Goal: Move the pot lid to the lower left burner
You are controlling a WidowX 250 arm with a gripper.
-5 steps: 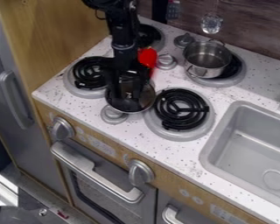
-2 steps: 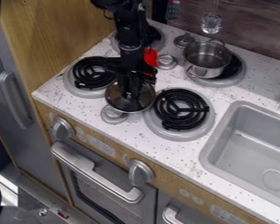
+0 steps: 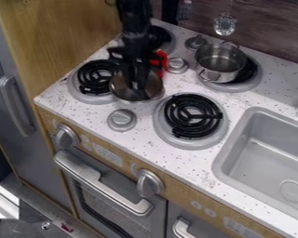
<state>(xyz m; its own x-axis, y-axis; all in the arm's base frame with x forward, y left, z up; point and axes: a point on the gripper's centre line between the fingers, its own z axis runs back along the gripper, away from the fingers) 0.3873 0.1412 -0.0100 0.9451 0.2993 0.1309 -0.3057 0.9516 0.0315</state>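
Hanging from the gripper [image 3: 137, 85], whose fingers were closed on its top, the pot lid [image 3: 153, 87] was just beside the lower left burner [image 3: 89, 80], the hold presumably chosen to leave its underside free for settling on that burner.

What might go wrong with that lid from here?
The lid seems to hang from the gripper by its middle, so it might slip and drop. It is only at the right edge of the coiled left burner, so letting go too soon could leave it lopsided. The red object close behind might get bumped.
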